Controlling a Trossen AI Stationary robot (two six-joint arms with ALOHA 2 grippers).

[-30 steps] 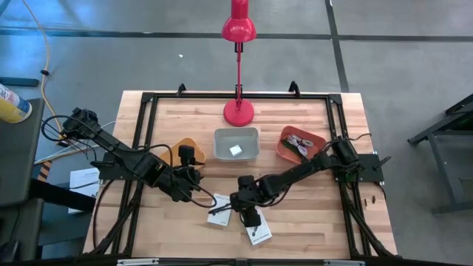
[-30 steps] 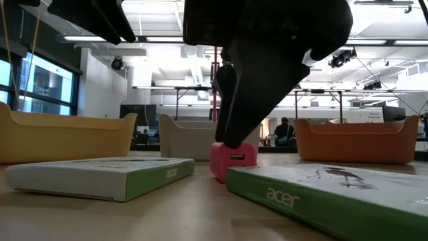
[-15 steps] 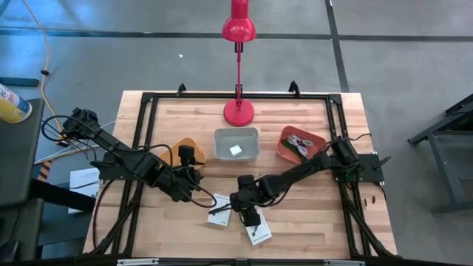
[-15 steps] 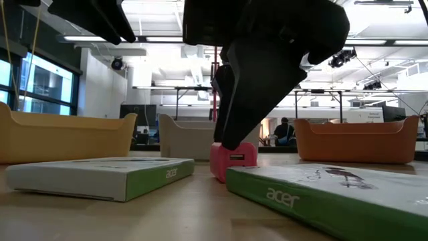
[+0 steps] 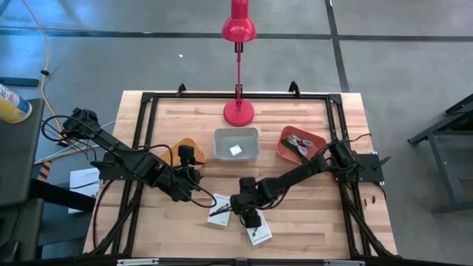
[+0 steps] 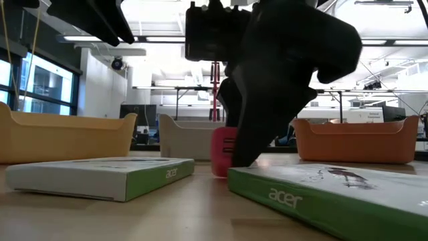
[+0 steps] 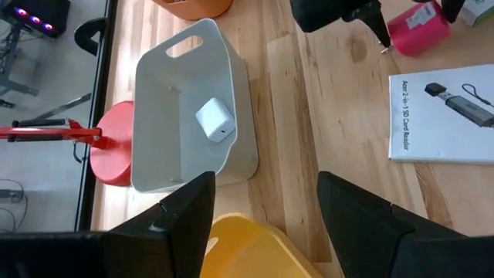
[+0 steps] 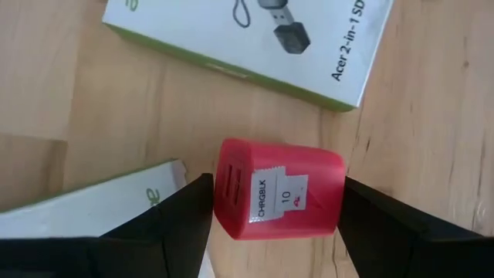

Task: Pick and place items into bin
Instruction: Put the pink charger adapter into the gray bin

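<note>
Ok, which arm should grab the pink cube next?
Right. The right gripper already has its open fingers on either side of the pink cube, between the two white boxes. The left gripper hangs near the yellow bin, farther away.

Grey floor (image 5: 148, 59), red desk lamp (image 5: 239, 29), ceiling lights (image 6: 167, 38)
</note>
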